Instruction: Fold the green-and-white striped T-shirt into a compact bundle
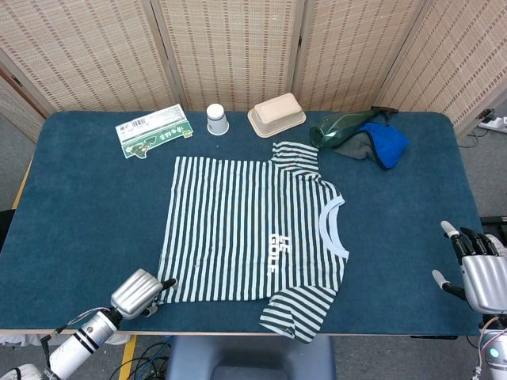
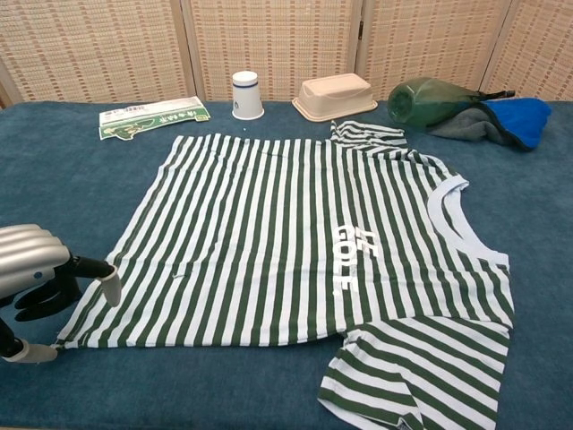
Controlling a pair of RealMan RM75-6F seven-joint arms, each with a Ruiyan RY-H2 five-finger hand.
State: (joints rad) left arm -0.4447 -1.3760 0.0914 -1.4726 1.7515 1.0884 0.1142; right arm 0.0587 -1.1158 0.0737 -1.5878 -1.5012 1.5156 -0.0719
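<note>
the left hand [image 2: 36, 278] sat low at the near left corner of the table, fingers spread and reaching toward the hem corner of the green-and-white striped t-shirt [image 2: 295, 242]. one fingertip [image 2: 110, 287] was right at the shirt's left edge, another lay on the cloth of the table by the bottom corner, and nothing was clasped between them; whether that tip actually touched the fabric could not be told. in the head view the same left hand [image 1: 139, 293] showed just beside the shirt's near left corner.

the right hand [image 1: 482, 277] hung off the far right edge of the table, fingers apart and pointing level toward the back, holding nothing, well apart from the shirt.

the shirt lay flat and unfolded in the middle of the dark blue felt-covered table [image 1: 79, 214], collar toward the right, white lettering on the chest, one sleeve spilling toward the near edge and the other bunched up at the back.

along the back edge stood a green-and-white printed carton [image 1: 153, 131] lying flat, then a white paper cup [image 1: 216, 119] turned upside down, then a beige moulded-pulp tray [image 1: 276, 114]. further right a dark green plastic bottle [image 1: 342, 127] lay on its side, touching a bundle of grey and bright blue cloth [image 1: 379, 146]. woven reed screens [image 1: 230, 47] closed off the back.
</note>
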